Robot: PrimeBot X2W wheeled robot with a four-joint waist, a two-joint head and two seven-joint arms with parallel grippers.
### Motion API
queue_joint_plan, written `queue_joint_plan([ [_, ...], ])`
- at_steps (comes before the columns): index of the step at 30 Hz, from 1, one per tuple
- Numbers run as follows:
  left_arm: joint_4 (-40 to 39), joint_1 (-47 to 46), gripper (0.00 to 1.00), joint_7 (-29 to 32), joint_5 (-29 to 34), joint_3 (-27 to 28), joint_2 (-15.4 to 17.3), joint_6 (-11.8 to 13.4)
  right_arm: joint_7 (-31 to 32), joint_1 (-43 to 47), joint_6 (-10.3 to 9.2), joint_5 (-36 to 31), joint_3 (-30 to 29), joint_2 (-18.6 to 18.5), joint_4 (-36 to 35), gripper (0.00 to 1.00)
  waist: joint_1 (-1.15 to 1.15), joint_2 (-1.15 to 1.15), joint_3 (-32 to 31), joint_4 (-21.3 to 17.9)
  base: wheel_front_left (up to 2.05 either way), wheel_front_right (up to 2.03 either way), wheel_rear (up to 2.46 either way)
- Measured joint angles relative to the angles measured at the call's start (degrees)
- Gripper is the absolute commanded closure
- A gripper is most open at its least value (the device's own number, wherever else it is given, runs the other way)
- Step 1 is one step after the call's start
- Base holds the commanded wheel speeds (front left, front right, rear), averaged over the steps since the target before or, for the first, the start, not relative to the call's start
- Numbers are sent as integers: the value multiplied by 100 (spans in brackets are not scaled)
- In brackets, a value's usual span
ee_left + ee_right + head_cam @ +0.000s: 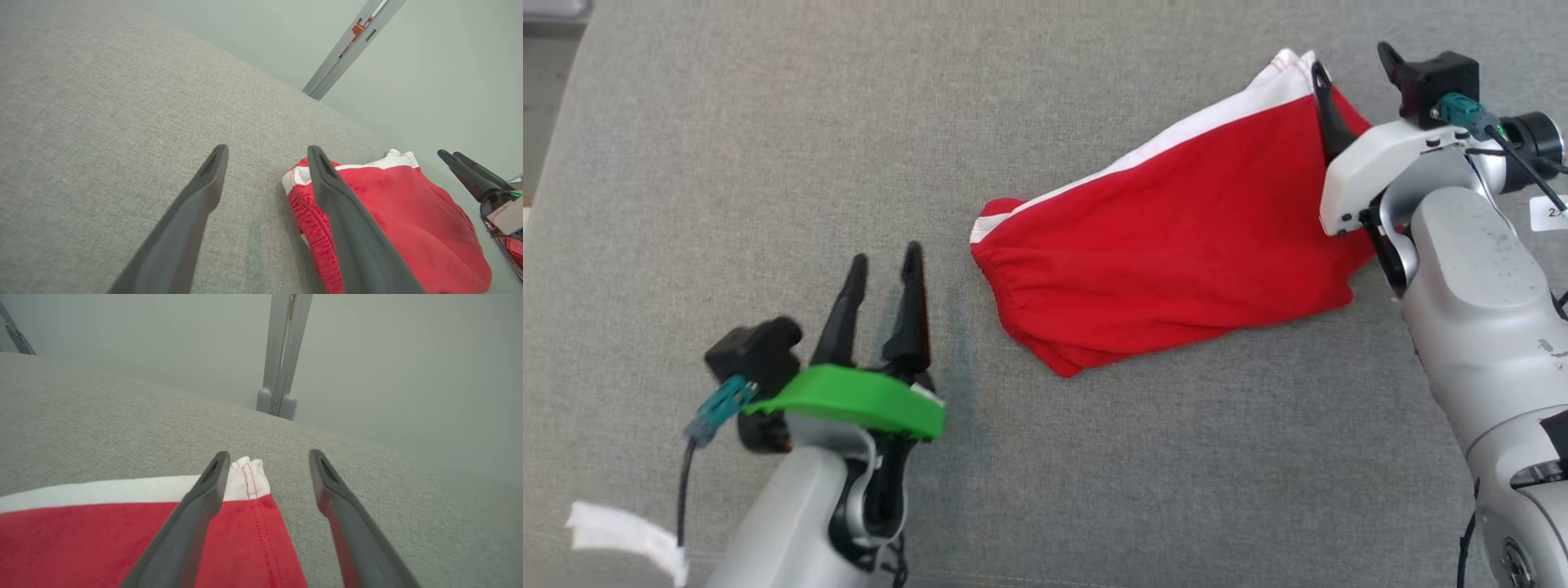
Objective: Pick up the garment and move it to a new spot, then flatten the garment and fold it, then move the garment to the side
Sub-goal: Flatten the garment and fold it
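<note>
While both jaws stand spread, the shorts [1176, 245] between them seem folded; next comes gripping an edge to shift them aside.

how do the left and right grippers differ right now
The left gripper wears a green collar; the right gripper has a white housing. The left gripper hangs over bare grey cushion, beside the elastic waistband end of the red garment; the right gripper is above the garment's hemmed corner at the other end, one finger over cloth and one over cushion. Shared: both are open and hold nothing.
</note>
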Motion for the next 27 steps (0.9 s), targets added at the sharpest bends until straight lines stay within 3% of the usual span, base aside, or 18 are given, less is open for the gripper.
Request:
queue_joint_plan([
  [4,-464,544,0,-30,268,369,207,113,290,0,0,238,208,-121,443,0,0,0,-204,-32,0,0,0],
  [8,-843,1033,0,-37,446,681,214,189,916,30,0,625,542,-264,839,0,0,0,-364,-19,0,0,0],
  [18,-1071,1365,0,-37,811,969,230,236,1885,183,-8,1862,1233,-397,775,0,0,0,-287,225,0,0,0],
  [19,-1063,1368,0,-37,837,999,235,236,1979,190,-9,2001,1318,-414,703,16,0,0,-271,240,0,0,0],
  [20,-1057,1369,0,-37,861,1020,241,235,2038,205,-10,2093,1382,-431,645,46,0,0,-261,250,0,0,0],
  [22,-1047,1369,0,-37,902,1068,242,235,2105,250,-18,2295,1545,-474,486,75,0,0,-258,252,0,0,0],
  [23,-1045,1369,0,-37,906,1085,242,235,2105,277,-18,2370,1604,-489,435,100,0,0,-263,244,0,0,0],
  [27,-1045,1370,0,-45,958,1148,246,223,1940,397,-1,2616,1791,-519,245,100,0,0,-308,157,0,0,0],
])
